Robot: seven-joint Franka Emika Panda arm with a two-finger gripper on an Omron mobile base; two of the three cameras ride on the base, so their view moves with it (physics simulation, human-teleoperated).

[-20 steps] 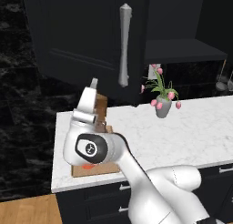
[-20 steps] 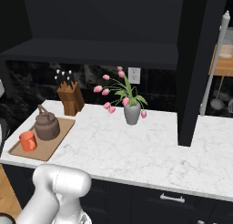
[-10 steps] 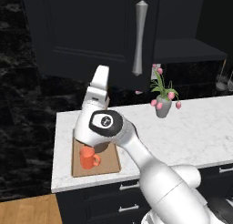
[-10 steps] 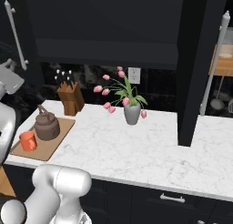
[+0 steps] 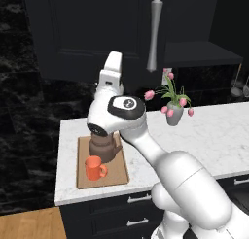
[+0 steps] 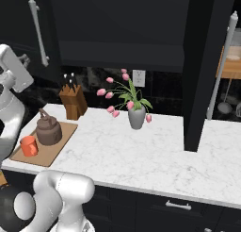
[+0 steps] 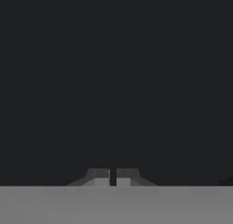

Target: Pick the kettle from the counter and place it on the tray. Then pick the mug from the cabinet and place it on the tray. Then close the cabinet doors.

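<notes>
Here, pincer [image 7: 113, 176] closed, empty, facing a dark cabinet door [image 5: 92, 34], its silver handle [image 5: 154, 34] vertical.

The desk [image 6: 155, 155] is white marble with grey veins, over dark drawers. At its left end lies the tray [image 6: 59, 144], carrying the kettle [image 6: 48, 131] and the mug [image 6: 28, 145] side by side. Behind the tray stands a knife block [image 6: 73, 101]; mid-desk, well apart, stands a vase [image 6: 136, 118] of pink tulips.
</notes>
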